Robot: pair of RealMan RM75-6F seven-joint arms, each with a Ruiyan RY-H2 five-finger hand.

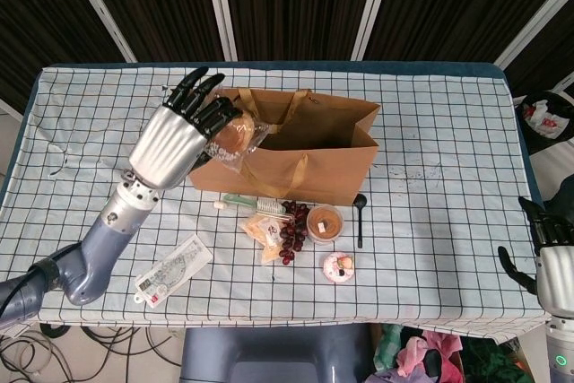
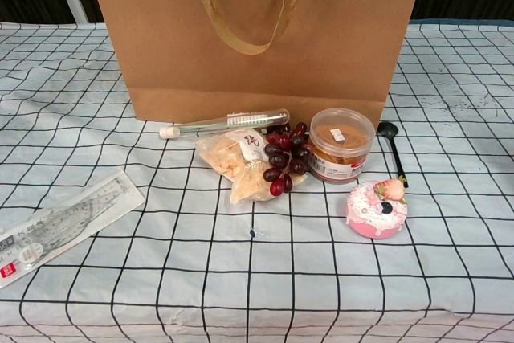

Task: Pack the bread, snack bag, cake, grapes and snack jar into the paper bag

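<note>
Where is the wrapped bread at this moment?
In the head view, the bread is held in the left hand, raised over the left end of the paper bag's open top. It is out of the chest view.
</note>
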